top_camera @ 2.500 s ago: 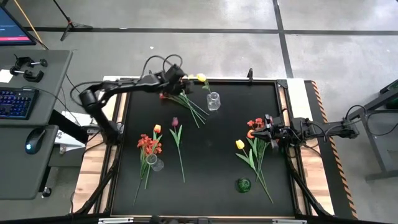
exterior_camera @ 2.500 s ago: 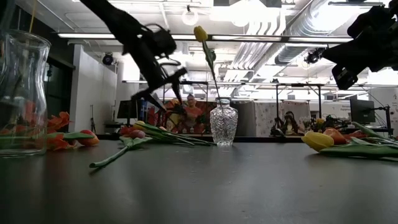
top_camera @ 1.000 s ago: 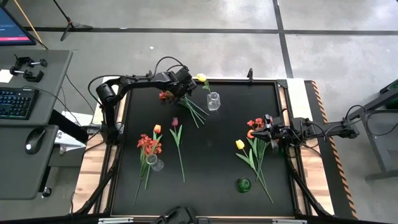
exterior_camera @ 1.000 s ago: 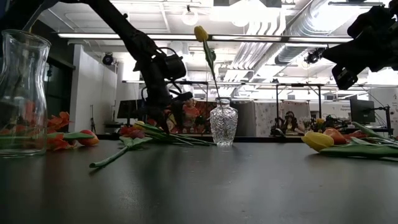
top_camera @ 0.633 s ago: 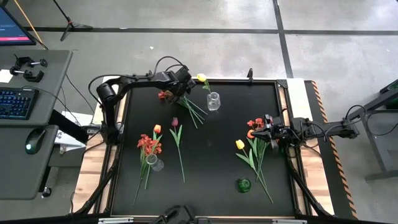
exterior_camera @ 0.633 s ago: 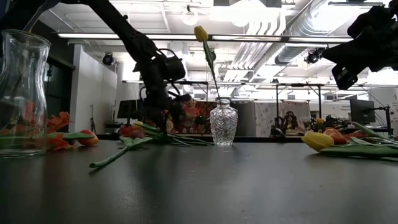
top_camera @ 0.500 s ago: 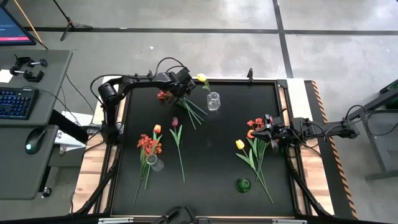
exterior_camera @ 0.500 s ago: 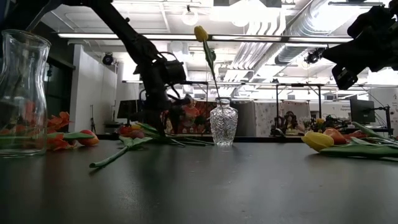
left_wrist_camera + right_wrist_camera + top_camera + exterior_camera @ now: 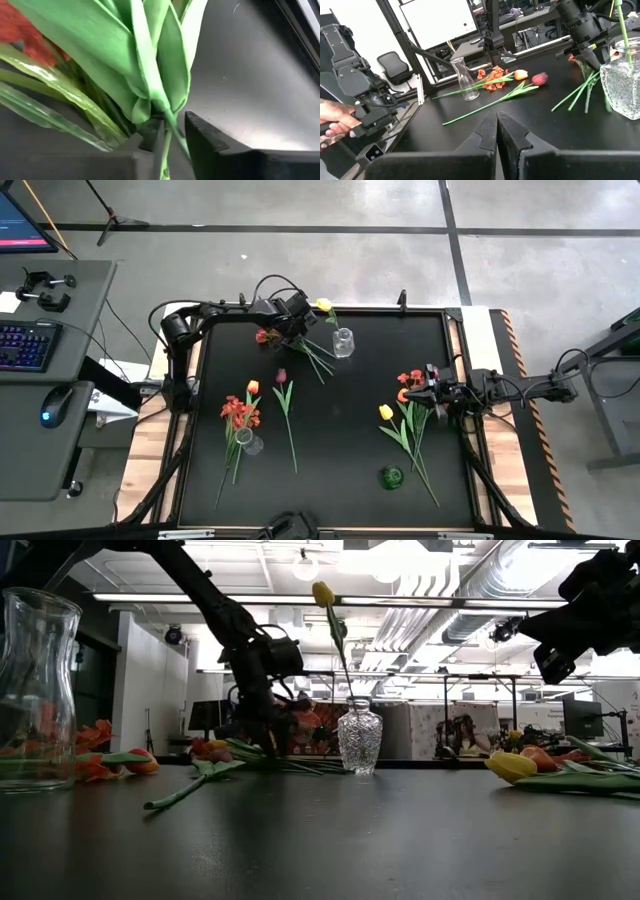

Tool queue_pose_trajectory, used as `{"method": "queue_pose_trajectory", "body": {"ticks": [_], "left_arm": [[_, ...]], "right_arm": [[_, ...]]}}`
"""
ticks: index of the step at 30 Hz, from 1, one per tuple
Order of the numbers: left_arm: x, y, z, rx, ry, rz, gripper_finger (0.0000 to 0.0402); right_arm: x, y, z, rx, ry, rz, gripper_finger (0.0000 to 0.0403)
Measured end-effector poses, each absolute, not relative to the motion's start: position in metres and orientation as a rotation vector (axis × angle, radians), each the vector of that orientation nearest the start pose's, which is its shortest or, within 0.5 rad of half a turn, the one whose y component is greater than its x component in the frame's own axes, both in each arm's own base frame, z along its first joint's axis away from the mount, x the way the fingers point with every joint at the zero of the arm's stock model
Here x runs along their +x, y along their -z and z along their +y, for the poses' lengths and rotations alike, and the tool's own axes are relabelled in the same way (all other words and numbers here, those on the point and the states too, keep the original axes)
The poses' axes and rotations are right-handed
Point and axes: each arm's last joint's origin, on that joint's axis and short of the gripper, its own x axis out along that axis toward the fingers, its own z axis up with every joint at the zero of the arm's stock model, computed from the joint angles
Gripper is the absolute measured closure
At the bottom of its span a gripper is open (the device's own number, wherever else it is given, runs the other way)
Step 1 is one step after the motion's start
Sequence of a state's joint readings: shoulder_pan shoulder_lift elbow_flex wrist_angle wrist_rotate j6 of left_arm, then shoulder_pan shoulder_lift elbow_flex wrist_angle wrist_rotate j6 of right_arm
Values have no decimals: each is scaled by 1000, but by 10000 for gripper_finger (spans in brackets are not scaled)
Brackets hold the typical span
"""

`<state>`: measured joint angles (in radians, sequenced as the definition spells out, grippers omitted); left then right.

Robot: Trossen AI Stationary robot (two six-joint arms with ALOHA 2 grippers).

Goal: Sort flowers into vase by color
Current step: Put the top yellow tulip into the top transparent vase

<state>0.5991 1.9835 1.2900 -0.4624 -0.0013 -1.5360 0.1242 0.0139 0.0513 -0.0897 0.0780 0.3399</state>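
Stem point(image 9: 165, 145) between fingers of left gripper point(image 9: 291, 326), pinched just below the leaves, at table's point(image 9: 350, 440) far-left flower bunch point(image 9: 300, 345); long axis runs toward crystal vase point(image 9: 343, 342) beside it. Right gripper point(image 9: 432, 396) shut, empty, well apart.

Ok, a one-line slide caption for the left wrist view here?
Left claw closing around a thin green flower stem just below its broad green leaves on the black table.
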Motion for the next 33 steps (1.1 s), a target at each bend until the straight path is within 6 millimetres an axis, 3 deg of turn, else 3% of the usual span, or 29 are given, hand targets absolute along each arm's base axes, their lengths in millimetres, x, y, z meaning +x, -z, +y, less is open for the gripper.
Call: {"method": "queue_pose_trajectory", "body": {"ticks": [6,17,25,33], "left_arm": [[324,-149,222,-1643,-1321,476,396],[315,-169,227,-1565,-1298,458,399],[307,-167,215,-1529,-1349,616,397],[308,-167,214,-1503,-1365,610,388]], "right_arm": [[95,-171,10,335,-36,59,402],[95,-171,10,334,-37,59,402],[95,-171,10,334,-37,60,402],[95,-171,10,335,-37,59,402]]}}
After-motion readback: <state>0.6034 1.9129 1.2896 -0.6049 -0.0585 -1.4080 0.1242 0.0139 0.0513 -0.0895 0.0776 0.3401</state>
